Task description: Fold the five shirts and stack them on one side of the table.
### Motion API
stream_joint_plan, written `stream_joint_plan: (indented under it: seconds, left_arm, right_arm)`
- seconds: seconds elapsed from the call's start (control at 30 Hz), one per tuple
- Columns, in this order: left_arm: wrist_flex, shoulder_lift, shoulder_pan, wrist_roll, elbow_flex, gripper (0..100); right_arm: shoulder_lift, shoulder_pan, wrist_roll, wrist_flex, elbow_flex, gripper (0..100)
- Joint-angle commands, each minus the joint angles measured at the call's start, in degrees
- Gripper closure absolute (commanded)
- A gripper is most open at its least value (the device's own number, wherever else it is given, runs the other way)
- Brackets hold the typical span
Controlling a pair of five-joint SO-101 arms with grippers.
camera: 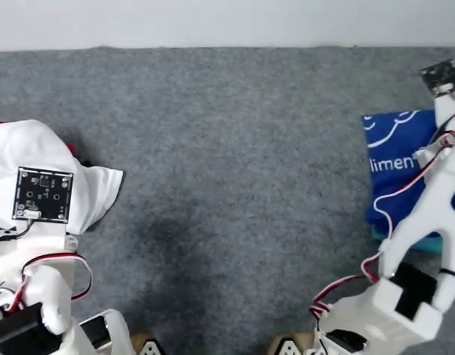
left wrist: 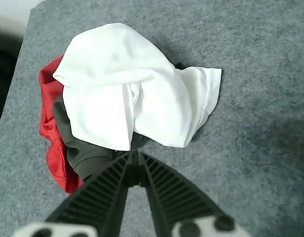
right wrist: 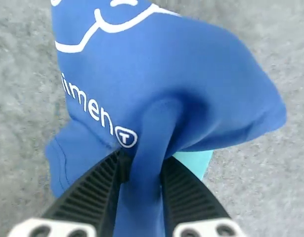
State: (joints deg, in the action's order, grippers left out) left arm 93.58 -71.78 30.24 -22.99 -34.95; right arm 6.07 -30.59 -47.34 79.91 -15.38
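The right gripper (right wrist: pixel 142 159) is clamped on a raised fold of the soft blue printed shirt (right wrist: pixel 181 74), which lies over a turquoise garment (right wrist: pixel 194 160) at the right edge of the grey felt-covered table (camera: pixel 249 148). The left gripper (left wrist: pixel 134 159), jaws pressed together and empty, hangs by the crumpled white shirt (left wrist: pixel 122 89), which is heaped on a dark olive garment (left wrist: pixel 85 155) and a red garment (left wrist: pixel 53 128). All are probably light, limp cloth, best pinched at hems or shoulders.

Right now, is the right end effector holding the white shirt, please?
No, the right end effector is clamped on a fold of the blue shirt.
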Motion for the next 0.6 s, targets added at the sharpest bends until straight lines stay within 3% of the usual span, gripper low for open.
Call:
stream_joint_plan:
  seconds: [0.0,0.13,0.33,0.43,0.57]
  left_arm:
    - [-1.76,-0.18,-0.18,-0.44,0.13,98]
    - [-1.58,-0.18,-0.18,-0.44,0.13,98]
    - [-1.58,-0.18,-0.18,-0.44,0.13,98]
    - [-1.67,-0.18,-0.18,-0.44,0.13,98]
    - [-1.67,-0.18,-0.18,-0.44,0.13,98]
  right_arm:
    - [2.15,-1.27,-0.62,-2.77,-0.88,98.9]
    - [6.11,-2.59,-0.62,-7.52,-0.97,97.2]
    - [7.08,-5.85,2.02,-12.97,-1.85,71.8]
    - [4.18,-5.76,8.18,-10.42,-3.87,71.8]
    - [1.98,-4.26,9.49,-5.05,-3.87,71.8]
